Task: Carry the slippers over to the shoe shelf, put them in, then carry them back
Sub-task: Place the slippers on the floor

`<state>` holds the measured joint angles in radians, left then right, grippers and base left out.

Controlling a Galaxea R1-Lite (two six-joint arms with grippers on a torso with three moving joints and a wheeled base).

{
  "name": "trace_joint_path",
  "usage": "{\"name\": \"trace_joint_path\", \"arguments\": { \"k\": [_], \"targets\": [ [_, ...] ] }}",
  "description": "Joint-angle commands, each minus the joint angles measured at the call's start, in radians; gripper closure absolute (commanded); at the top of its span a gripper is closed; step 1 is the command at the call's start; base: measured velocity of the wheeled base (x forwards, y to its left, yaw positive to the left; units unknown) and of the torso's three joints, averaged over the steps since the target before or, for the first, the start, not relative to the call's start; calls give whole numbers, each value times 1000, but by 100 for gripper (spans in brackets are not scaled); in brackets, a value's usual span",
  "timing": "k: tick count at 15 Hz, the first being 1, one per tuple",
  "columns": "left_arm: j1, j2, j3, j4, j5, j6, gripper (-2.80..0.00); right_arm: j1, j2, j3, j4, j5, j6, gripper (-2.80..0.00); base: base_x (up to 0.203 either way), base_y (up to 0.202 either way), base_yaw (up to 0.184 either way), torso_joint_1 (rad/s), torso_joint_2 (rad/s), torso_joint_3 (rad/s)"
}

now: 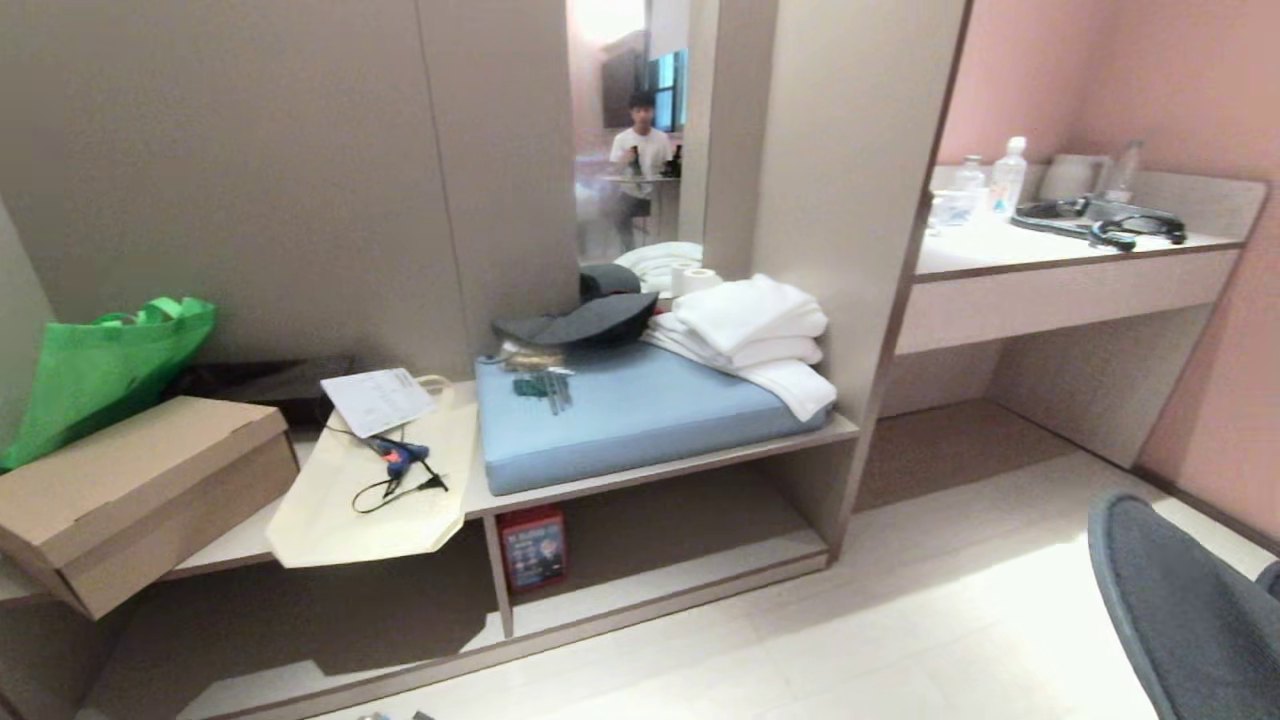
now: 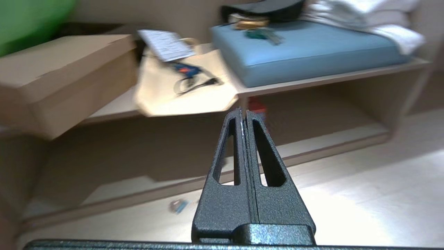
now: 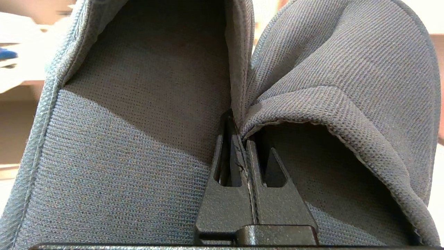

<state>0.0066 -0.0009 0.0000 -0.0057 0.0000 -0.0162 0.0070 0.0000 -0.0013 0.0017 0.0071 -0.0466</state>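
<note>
Slippers point(image 3: 138, 139) fill the right wrist view — soft, grey fabric, both inner edges pinched together in the right gripper point(image 3: 242, 139), its jaws clamped. Left gripper point(image 2: 243, 114) is closed and empty, facing the shoe shelf point(image 1: 660, 570) — unfilled.

Bench top: cardboard box point(image 1: 140, 490) and green bag point(image 1: 110, 370) at left, cream tote point(image 1: 330, 510), blue cushion point(image 1: 640, 420), dark hat point(image 1: 580, 320), folded white towels point(image 1: 750, 330); red box point(image 1: 533, 547) below, label unreadable, possibly a carton
</note>
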Motion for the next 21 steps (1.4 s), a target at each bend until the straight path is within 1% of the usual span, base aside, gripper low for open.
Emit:
{"name": "trace_joint_path", "arguments": {
  "k": [1, 21],
  "targets": [
    [1, 1, 0, 0, 0, -1, 0, 1, 2, 0, 0, 1, -1, 0, 2, 10, -174, 5, 0, 2],
    [0, 1, 0, 0, 0, -2, 0, 0, 2, 0, 0, 1, -6, 0, 0, 10, -176, 2, 2, 3]
  ]
}}
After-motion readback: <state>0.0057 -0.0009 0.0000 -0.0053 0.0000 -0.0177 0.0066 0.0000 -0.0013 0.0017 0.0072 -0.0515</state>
